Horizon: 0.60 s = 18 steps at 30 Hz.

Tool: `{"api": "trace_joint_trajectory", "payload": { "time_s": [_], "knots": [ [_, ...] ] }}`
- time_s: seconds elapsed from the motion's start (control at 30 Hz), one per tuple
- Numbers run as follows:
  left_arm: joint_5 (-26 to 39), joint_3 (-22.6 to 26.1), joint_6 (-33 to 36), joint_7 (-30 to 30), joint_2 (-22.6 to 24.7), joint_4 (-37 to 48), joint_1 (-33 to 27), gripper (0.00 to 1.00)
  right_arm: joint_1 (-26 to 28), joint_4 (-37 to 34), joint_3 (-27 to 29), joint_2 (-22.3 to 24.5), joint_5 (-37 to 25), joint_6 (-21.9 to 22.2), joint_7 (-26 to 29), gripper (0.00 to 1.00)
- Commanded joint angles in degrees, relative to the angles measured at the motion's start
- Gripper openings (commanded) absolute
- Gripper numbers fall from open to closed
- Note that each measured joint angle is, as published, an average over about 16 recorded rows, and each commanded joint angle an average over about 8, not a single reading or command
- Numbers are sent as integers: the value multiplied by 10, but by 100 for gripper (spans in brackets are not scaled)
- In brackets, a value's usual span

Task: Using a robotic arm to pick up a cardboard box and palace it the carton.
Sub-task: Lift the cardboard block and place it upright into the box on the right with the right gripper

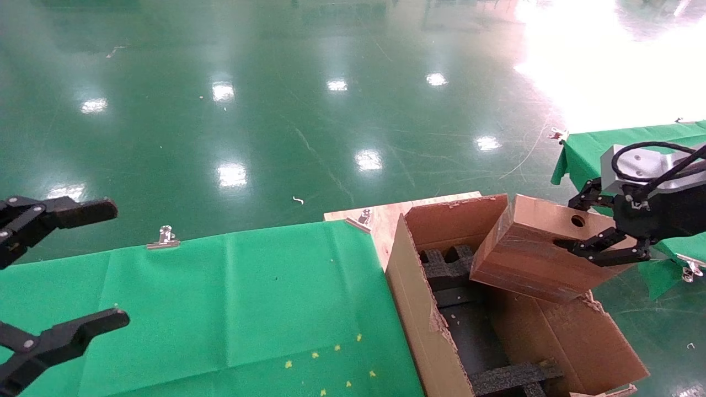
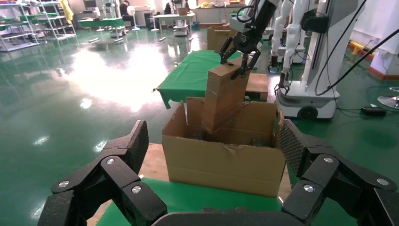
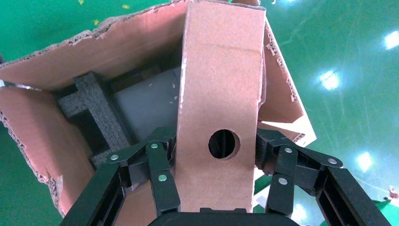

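Right hand [image 1: 606, 242] clamped on cardboard box [image 1: 529, 248], tilted above carton [image 1: 419, 309]. Could snag a ragged flap or the foam inserts [image 1: 458, 270]. Left hand [image 1: 60, 264] spread wide, idle beside carton.

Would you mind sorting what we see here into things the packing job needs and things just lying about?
In the job:
- cardboard box, tilted over the carton
- carton with black foam inserts
- right gripper, shut on the box

Lying about:
- green cloth
- metal clip
- left gripper, open, idle over the cloth
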Motion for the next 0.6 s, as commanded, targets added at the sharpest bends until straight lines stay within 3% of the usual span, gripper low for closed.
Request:
{"api": "trace_joint_trajectory", "payload": {
  "time_s": [0.03,0.13,0.27,0.6],
  "knots": [
    [0,0,0,0,0,0,0,100,0,-3,2,-1,1,-1,-5,0],
    [0,0,0,0,0,0,0,100,-11,5,-3,0,1,21,36,0],
    [0,0,0,0,0,0,0,100,-28,35,-13,8,-12,61,136,0],
    [0,0,0,0,0,0,0,100,-55,198,-45,56,-93,154,473,0]
  ]
}}
